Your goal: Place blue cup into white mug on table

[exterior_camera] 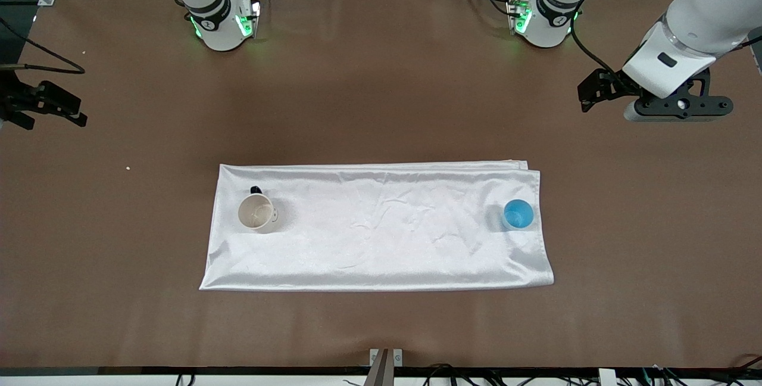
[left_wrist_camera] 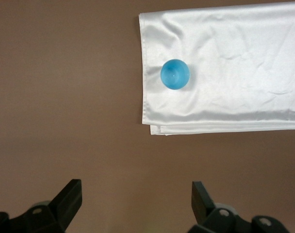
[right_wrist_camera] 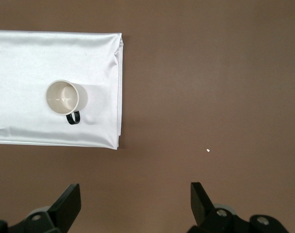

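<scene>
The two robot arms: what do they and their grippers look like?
Both are glossy white with black joint bands, green lights glowing at the bases, and black cables. The left gripper and the right gripper are matte black, with flat, angular fingers.

The front view looks down from high across the tabletop [exterior_camera: 381, 76], facing both arm bases and taking in the whole white cloth [exterior_camera: 381, 225]. Each wrist view looks straight down from well above. The left wrist view shares the cloth's end with the blue cup [left_wrist_camera: 175, 74] [exterior_camera: 518, 215]; the right wrist view shares the end with the white mug [right_wrist_camera: 62, 96] [exterior_camera: 257, 212].
</scene>
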You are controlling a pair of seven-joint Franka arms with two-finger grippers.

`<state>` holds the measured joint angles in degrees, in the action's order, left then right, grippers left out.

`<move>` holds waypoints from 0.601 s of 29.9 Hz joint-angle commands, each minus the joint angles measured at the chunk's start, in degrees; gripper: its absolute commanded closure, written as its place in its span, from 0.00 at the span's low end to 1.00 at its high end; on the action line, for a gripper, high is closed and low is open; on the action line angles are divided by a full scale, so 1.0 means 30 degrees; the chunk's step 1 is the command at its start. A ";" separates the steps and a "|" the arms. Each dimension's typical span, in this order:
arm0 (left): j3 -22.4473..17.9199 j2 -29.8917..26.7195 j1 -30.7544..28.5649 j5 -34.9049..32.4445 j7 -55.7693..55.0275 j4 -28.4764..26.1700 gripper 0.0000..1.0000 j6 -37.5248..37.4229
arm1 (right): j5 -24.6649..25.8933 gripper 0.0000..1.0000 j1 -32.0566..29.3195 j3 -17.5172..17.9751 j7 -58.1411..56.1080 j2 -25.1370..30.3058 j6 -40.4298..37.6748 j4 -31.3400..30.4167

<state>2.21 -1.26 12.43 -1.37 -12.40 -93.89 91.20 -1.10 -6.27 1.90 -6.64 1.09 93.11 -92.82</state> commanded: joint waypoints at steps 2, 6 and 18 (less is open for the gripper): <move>-0.0004 0.0185 0.0016 0.0223 -0.0174 0.0390 0.00 -0.0048 | 0.0309 0.00 0.0098 -0.0019 0.0396 0.0340 -0.0101 -0.0202; -0.0004 0.0185 0.0016 0.0222 -0.0144 0.0390 0.00 -0.0048 | 0.0309 0.00 0.0098 -0.0049 0.0396 0.0370 -0.0071 -0.0465; -0.0121 0.0390 -0.0336 0.0428 0.0119 0.0390 0.00 0.0274 | 0.0309 0.00 0.0127 -0.0019 0.0806 0.0604 0.0134 -0.1198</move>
<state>2.12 -1.16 12.03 -1.37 -12.40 -93.89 91.28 -1.05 -6.27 1.89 -6.01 1.19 92.95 -93.97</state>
